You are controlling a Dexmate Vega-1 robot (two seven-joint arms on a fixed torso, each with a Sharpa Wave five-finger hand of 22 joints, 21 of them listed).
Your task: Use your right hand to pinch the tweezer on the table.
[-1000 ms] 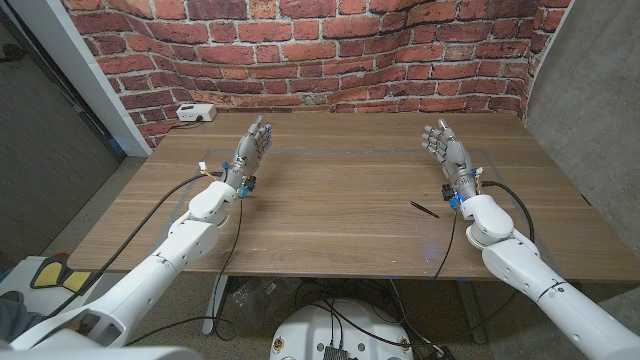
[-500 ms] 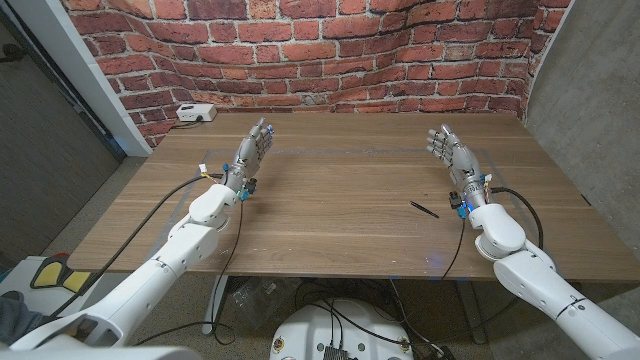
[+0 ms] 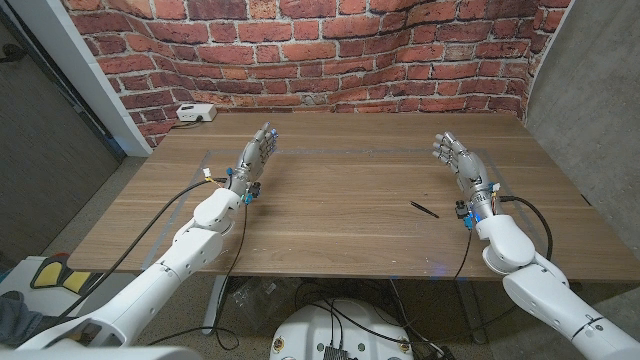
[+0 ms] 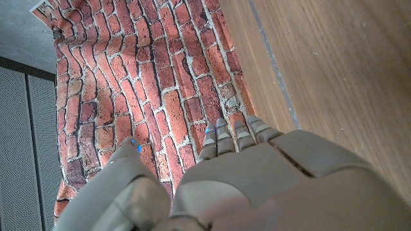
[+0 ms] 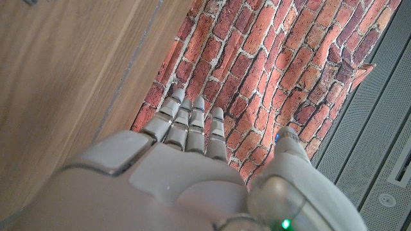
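step in hand: the approach. the right hand (image 3: 457, 157) has not reached the tool, so judging by the layout the pinch is not yet begun.

right hand: raised over the right part of the wooden bench (image 3: 340, 210), fingers (image 3: 447, 148) extended and slightly apart, holding nothing. in the right wrist view the palm side of the hand (image 5: 192, 179) shows with its fingers pointing toward the red brick wall (image 5: 257, 58).

left hand: the left hand (image 3: 255, 155) is lifted over the left part of the bench, fingers extended and apart, holding nothing. it has no part in this task and is well apart from the tool.

tweezer position: the thin dark tweezer (image 3: 424, 209) lies flat on the bench, nearer the robot than the right hand's fingers and just to the inner side of the right wrist. nothing touches it.

tweezer look: a slim, dark, short sliver lying at a slant on the wood. it is too small to tell which end is the tips or whether the arms are apart.

next move calls for: probably drawing the right hand back toward the robot and inward, lowering it, then bringing thumb and a finger onto the tweezer's two sides. a thing this thin and low on the wood will likely need careful fingertip placement.

also there: a small white box (image 3: 195, 113) with a cable sits at the far left corner of the bench, near the wall.
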